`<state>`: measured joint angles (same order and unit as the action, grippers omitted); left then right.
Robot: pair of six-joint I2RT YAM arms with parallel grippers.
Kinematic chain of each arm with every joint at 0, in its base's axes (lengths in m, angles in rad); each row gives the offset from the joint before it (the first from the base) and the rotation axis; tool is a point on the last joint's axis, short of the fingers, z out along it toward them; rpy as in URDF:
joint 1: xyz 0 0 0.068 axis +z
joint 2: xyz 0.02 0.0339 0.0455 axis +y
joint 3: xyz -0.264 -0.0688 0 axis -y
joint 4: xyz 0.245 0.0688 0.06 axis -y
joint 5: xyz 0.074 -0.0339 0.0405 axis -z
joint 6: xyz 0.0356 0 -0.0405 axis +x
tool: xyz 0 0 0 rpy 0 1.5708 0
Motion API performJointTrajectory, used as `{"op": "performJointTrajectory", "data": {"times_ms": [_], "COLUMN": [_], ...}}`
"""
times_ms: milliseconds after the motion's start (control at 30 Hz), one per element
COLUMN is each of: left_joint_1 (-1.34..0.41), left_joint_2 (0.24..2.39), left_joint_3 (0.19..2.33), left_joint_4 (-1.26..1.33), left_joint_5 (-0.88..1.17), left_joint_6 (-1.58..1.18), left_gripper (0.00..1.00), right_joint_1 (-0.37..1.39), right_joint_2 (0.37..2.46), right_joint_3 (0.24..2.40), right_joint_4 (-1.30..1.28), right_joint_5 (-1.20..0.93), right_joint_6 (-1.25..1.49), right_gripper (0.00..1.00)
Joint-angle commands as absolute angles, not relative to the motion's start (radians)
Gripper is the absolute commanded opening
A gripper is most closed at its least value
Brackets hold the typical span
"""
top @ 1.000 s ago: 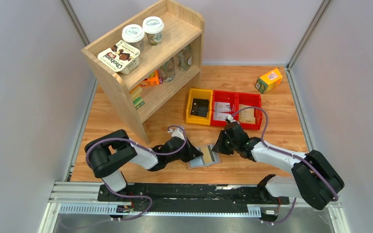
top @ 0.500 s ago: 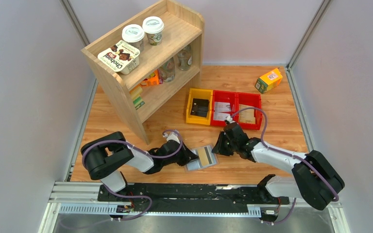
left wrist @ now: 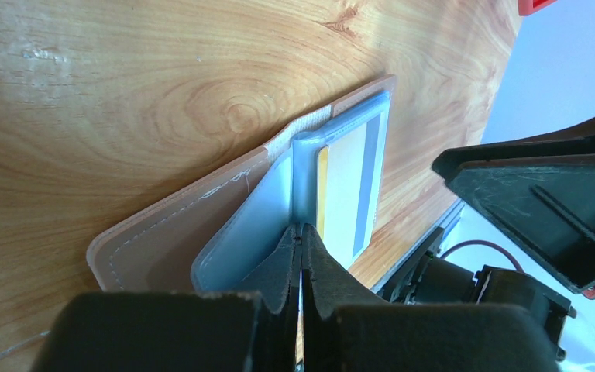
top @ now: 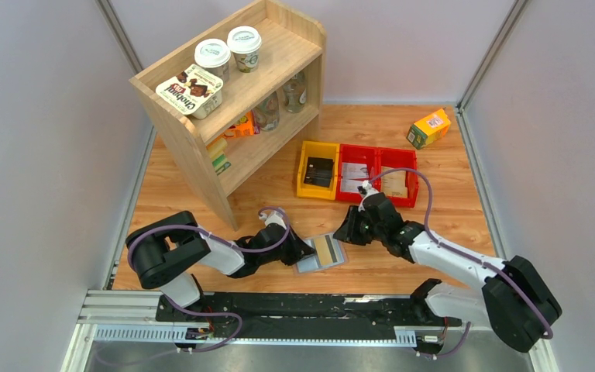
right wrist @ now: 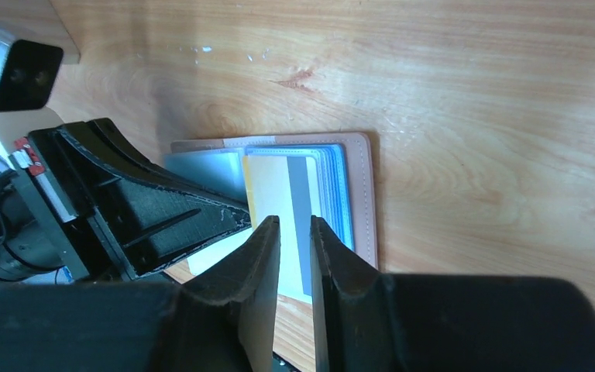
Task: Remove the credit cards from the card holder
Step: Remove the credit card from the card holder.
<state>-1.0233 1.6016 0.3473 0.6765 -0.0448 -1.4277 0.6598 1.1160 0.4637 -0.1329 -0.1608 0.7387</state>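
Note:
The card holder (top: 310, 262) lies open on the table between my grippers, taupe outside (left wrist: 194, 229), with grey-blue clear pockets (right wrist: 337, 190). A tan-yellow credit card (top: 326, 249) with a grey stripe lies on its right panel (left wrist: 349, 194) and sticks out past the holder's near edge (right wrist: 279, 186). My left gripper (top: 304, 249) is shut, its tips (left wrist: 300, 231) pinching the pocket fold at the holder's middle. My right gripper (top: 347, 231) hovers just above the card (right wrist: 294, 225), jaws a narrow gap apart and empty.
A yellow bin (top: 318, 170) and two red bins (top: 378, 174) holding cards and a wallet stand behind. A wooden shelf (top: 232, 93) with cups stands at back left. An orange-green box (top: 428, 128) sits at back right. The metal rail (top: 279, 314) runs along the near edge.
The card holder and my left gripper have shifted slightly left. My right gripper has risen a little, still over the card holder.

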Motion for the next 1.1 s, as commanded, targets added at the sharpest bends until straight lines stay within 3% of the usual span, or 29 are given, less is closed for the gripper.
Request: {"op": "performJointTrajectory", "data": {"times_ms": [0,133,233,367,533,800,867,1067], "left_joint_1": [-1.025,-1.025,-1.025,-1.025,-1.025,-1.025,-1.025,-1.025], "left_joint_2": [1.594,1.589,1.586,1.592,1.614,1.621,1.614,1.559], "left_joint_3": [0.35,0.328,0.308,0.296,0.287,0.267,0.259,0.256], "left_joint_4": [0.684,0.721,0.758,0.816,0.877,0.905,0.896,0.763], "left_joint_5": [-0.054,-0.064,-0.072,-0.072,-0.064,-0.069,-0.072,-0.077], "left_joint_6": [-1.411,-1.42,-1.417,-1.416,-1.424,-1.468,-1.482,-1.503], "left_gripper": [0.0,0.08,0.23,0.36,0.43,0.43,0.34,0.34], "right_joint_1": [0.666,0.666,0.666,0.666,0.666,0.666,0.666,0.666], "right_joint_2": [1.19,1.264,1.282,1.296,1.31,1.315,1.315,1.321], "right_joint_3": [0.499,0.503,0.5,0.497,0.494,0.486,0.486,0.486], "right_joint_4": [-0.063,-0.06,-0.097,-0.117,-0.123,-0.114,-0.113,-0.112], "right_joint_5": [-0.258,-0.276,-0.25,-0.247,-0.247,-0.249,-0.245,-0.244], "right_joint_6": [0.712,0.726,0.738,0.742,0.745,0.749,0.75,0.749], "right_gripper": [0.22,0.2,0.18,0.18,0.17,0.17,0.17,0.17]}}
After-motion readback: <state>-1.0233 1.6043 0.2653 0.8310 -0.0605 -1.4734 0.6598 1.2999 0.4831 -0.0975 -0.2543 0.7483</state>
